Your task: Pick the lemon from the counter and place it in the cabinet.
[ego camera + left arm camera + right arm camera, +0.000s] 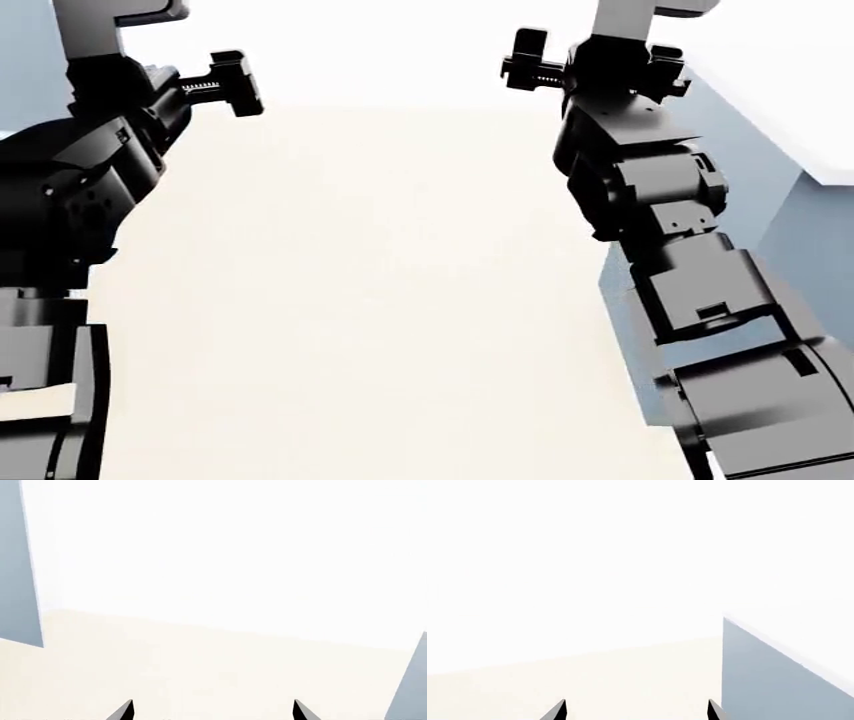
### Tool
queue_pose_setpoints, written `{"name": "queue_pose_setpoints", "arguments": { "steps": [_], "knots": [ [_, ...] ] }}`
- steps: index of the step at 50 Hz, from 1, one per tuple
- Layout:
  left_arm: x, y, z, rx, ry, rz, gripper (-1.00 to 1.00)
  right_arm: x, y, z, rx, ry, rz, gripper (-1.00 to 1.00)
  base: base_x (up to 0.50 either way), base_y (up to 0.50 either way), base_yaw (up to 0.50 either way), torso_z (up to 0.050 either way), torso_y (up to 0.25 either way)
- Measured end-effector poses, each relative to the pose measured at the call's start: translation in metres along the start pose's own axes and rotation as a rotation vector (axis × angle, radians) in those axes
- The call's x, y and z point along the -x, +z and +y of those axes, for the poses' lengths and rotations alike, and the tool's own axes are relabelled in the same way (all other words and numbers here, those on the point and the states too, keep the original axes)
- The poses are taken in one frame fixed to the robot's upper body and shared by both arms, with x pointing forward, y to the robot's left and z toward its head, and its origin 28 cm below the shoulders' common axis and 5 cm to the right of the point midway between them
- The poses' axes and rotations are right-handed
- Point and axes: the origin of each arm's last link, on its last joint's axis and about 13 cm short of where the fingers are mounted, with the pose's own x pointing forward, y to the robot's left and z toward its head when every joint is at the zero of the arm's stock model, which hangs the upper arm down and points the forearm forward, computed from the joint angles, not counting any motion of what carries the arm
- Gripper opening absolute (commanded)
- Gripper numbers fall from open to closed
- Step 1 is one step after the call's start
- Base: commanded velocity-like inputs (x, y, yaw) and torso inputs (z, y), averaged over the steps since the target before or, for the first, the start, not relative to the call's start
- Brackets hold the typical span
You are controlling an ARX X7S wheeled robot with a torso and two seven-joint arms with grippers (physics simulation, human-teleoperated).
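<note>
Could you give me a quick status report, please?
Left gripper open, empty. Right gripper open, empty. Lemon not in view. Counter bare ahead.

counter (374, 300): cream-white (plain) | cabinet (760, 680): pale blue-grey | arms (667, 200): black and grey

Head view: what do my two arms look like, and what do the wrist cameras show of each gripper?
Both the left arm and right arm are blocky, dark grey to black segmented housings with glossy highlights; no cables or markings show. Of the left gripper and right gripper, only two pointed black fingertips each are visible.
</note>
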Motion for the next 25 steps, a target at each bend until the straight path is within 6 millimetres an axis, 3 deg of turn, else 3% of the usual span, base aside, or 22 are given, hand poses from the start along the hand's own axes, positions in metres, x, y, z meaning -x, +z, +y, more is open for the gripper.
{"name": "queue_pose_setpoints", "arguments": {
  "steps": [25],
  "knots": [
    [-0.0006, 0.0001, -0.0001, 0.002, -0.001, 0.002, 1.0, 0.0002, -0.0001, 0.0001, 0.001, 0.001, 0.003, 1.0, -0.5, -0.02, 0.0, 0.0, 0.0]
  ]
}}
